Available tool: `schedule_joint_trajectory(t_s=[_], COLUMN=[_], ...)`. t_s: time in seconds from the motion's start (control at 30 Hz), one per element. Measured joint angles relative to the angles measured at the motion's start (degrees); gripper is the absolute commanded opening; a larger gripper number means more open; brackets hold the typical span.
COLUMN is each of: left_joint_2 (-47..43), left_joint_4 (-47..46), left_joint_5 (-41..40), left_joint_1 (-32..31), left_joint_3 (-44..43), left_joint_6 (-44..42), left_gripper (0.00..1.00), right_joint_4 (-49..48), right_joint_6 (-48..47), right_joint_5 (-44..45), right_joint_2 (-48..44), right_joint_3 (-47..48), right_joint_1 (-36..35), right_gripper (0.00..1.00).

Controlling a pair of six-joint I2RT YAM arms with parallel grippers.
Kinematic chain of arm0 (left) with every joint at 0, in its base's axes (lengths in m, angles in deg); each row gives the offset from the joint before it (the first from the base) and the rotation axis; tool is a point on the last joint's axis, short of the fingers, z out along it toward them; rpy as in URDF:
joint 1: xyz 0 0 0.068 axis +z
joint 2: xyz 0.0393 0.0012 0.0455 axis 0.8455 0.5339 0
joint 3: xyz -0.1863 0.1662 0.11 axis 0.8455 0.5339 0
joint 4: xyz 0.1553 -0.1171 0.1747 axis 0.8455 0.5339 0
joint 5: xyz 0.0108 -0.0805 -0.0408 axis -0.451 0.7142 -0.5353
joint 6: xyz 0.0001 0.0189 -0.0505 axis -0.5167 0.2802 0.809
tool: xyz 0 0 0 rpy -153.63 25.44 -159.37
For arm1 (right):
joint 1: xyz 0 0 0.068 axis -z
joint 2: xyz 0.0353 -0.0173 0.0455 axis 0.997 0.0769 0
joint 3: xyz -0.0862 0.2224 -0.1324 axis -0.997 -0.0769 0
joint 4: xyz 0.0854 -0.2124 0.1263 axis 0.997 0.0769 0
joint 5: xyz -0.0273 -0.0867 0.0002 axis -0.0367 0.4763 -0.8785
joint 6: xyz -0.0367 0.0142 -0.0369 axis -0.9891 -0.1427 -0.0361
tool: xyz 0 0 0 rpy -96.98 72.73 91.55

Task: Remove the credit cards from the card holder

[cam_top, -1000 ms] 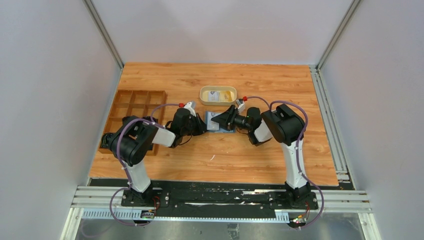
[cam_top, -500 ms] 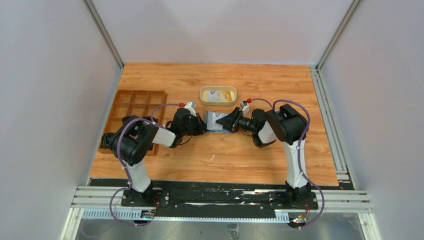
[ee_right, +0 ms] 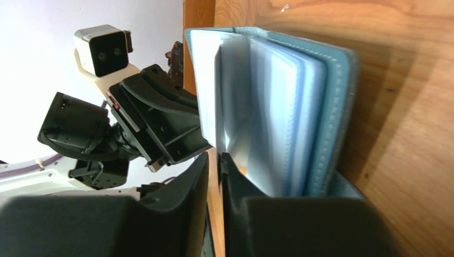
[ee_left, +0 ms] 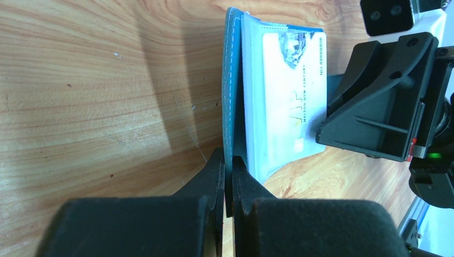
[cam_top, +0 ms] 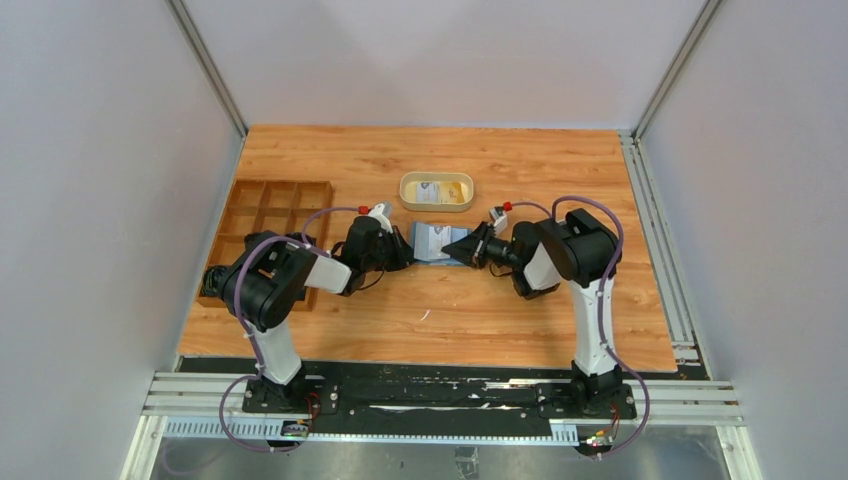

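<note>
— Where is the card holder?
— The card holder lies open mid-table, with a VIP credit card in its clear sleeve. My left gripper pinches the teal cover from 9 o'clock. My right gripper sits at the 3 o'clock edge, fingers nearly together; I cannot tell whether they grip anything.
— And around it?
— An oval tray at 12 o'clock.
</note>
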Motion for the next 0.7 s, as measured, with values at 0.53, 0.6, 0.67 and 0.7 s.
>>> schedule_joint_trajectory(t_s=[0.53, 0.6, 0.67, 0.7], left_joint_2=[0.0, -0.02, -0.17, -0.22], left_joint_4=[-0.09, -0.11, -0.15, -0.15], left_joint_5=[0.13, 0.13, 0.07, -0.02], left_joint_1=[0.0, 0.02, 0.02, 0.02], left_joint_3=[0.0, 0.02, 0.13, 0.13], left_joint_6=[-0.2, -0.2, -0.2, -0.2], left_gripper=[0.0, 0.0, 0.0, 0.0], right_joint_4=[-0.2, 2.19, 5.77, 6.64], right_joint_6=[-1.42, -2.95, -4.94, -5.55], right_joint_5=[-3.93, -4.7, -5.07, -5.07], right_joint_2=[-2.84, -4.79, -7.72, -8.57], right_joint_3=[-6.78, -7.63, -7.85, -7.85], right_joint_1=[7.58, 9.33, 10.54, 10.69], right_gripper=[0.0, 0.0, 0.0, 0.0])
